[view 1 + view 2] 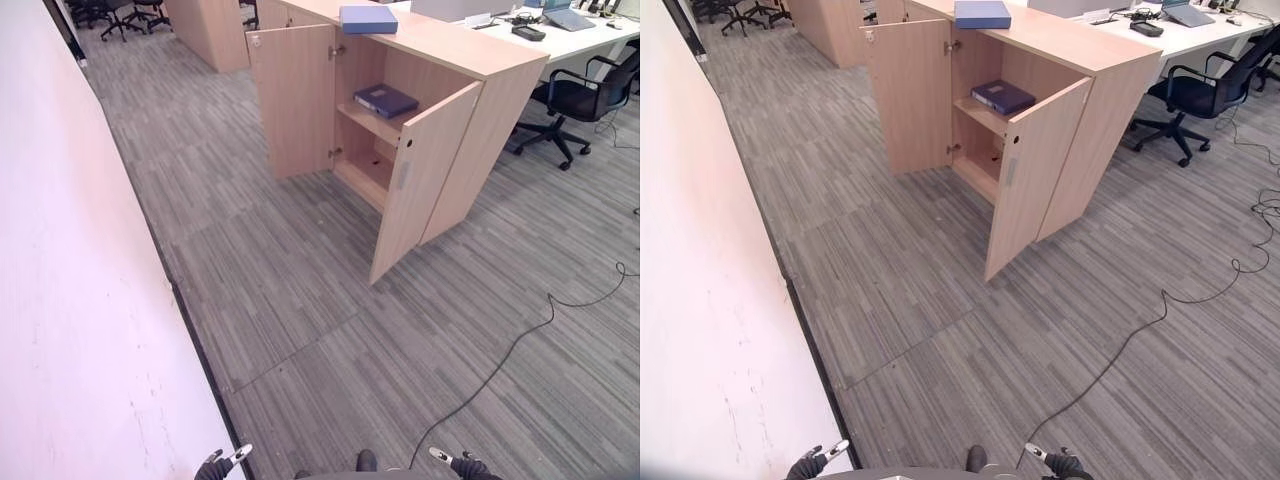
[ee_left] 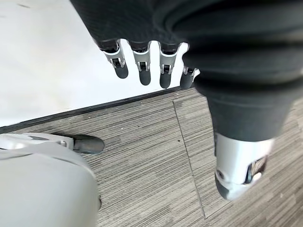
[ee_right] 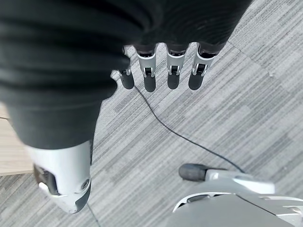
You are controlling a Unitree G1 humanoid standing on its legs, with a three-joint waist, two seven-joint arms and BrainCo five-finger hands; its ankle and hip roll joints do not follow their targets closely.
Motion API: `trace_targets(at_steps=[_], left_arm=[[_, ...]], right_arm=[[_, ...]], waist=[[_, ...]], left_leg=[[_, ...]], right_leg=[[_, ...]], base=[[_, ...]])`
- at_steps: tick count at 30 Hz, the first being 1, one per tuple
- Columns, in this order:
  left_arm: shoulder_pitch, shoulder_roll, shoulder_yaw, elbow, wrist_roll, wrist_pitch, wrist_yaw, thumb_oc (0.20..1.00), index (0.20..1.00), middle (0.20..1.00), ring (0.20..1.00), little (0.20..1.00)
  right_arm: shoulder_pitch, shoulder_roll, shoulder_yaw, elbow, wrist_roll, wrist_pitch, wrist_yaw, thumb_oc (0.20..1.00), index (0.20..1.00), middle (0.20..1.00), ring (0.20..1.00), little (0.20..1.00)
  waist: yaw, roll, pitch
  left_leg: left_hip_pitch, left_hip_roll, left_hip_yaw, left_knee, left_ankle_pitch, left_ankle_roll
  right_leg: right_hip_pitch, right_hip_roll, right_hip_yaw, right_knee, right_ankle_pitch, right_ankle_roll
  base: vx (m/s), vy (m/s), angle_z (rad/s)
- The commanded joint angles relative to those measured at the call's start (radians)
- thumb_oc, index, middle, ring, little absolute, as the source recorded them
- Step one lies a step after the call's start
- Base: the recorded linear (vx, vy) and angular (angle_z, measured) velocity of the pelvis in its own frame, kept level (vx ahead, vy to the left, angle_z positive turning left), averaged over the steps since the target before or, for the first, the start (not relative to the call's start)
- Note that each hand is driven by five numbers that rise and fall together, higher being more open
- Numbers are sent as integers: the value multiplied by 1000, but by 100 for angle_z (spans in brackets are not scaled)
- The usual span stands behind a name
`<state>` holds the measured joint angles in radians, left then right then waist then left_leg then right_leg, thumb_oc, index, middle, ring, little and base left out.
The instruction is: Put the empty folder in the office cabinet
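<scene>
I see grey striped carpet (image 1: 300,300) running across the floor, with a pale wall (image 1: 70,300) along its left edge. A black office chair (image 1: 580,100) stands on the carpet by the white surface (image 1: 580,40) at the far right, where a dark flat device (image 1: 528,32) and a laptop (image 1: 568,18) lie near the surface's front edge. More black chairs (image 1: 120,12) sit at the floor's far left corner, beside another wooden unit (image 1: 210,30).
</scene>
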<state>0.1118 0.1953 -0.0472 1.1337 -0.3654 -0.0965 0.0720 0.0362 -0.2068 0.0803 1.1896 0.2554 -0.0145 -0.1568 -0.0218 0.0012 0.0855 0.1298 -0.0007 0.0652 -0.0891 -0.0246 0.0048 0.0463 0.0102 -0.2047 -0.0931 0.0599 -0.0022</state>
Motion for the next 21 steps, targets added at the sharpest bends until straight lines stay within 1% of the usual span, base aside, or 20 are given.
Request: trace_targets(at_steps=[1,6,8,11,21], left_arm=[[-38,8,-9,19,23,-47,17,1000,1000,1000,1000,1000],[-39,7,-3,25,-2,-47,9,1000,1000,1000,1000,1000],[-38,-1,4,48,-33,-30,-17,1000,1000,1000,1000,1000],[-38,-6,10,51,-60,-27,-34,1000,1000,1000,1000,1000],[-45,-3,4,72,-29,-26,-30,1000,1000,1000,1000,1000]], right_arm=[[-50,4,18,64,10,-27,-18,1000,1000,1000,1000,1000],[-53,3,18,74,10,-24,-16,1000,1000,1000,1000,1000],[-53,-1,21,81,4,-19,-4,1000,1000,1000,1000,1000],[-54,-3,25,86,0,-14,3,1000,1000,1000,1000,1000],[-64,-11,35,100,-12,-11,14,1000,1000,1000,1000,1000]], waist=[[-13,-19,-25],[-12,-19,-25],[-12,-16,-27],[-13,-15,-29],[-8,-13,-36]], left_leg=[[-24,10,39,2,-53,-43],[-23,12,36,2,-52,-45],[-20,14,38,2,-51,-46],[-19,15,38,2,-51,-47],[-7,19,34,2,-54,-51]], right_leg=[[23,-82,-14,6,-103,119],[25,-81,-18,6,-106,118],[29,-80,-22,6,-108,118],[32,-79,-21,6,-109,117],[50,-75,-31,6,-122,112]], base=[[0,0,0],[-3,-7,0],[0,0,0],[0,0,0],[8,-9,3]])
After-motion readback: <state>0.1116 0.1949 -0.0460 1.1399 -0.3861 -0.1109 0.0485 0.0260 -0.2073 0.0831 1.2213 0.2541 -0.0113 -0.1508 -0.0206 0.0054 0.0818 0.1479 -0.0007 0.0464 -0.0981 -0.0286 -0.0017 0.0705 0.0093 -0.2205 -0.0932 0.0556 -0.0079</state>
